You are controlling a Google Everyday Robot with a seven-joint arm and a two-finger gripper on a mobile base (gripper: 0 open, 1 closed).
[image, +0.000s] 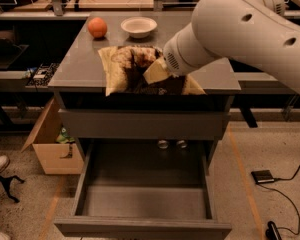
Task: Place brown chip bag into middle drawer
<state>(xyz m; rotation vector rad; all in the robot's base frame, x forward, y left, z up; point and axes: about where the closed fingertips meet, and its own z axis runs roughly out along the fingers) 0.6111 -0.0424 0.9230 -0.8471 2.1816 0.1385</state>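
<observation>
The brown chip bag (126, 70) hangs over the front edge of the grey cabinet's top (80, 66), its tan ends spread left and right. My gripper (157, 73) reaches from the right at the end of the big white arm and is shut on the bag's middle; the wrist hides most of the fingers. The middle drawer (140, 204), a wide shallow grey tray, stands pulled open directly below the bag and holds nothing.
An orange (97, 27) and a white bowl (139, 27) sit at the back of the cabinet top. A closed drawer front (140, 125) lies above the open drawer. A cardboard box (50, 149) stands at the left, cables and a black adapter (263, 176) at the right.
</observation>
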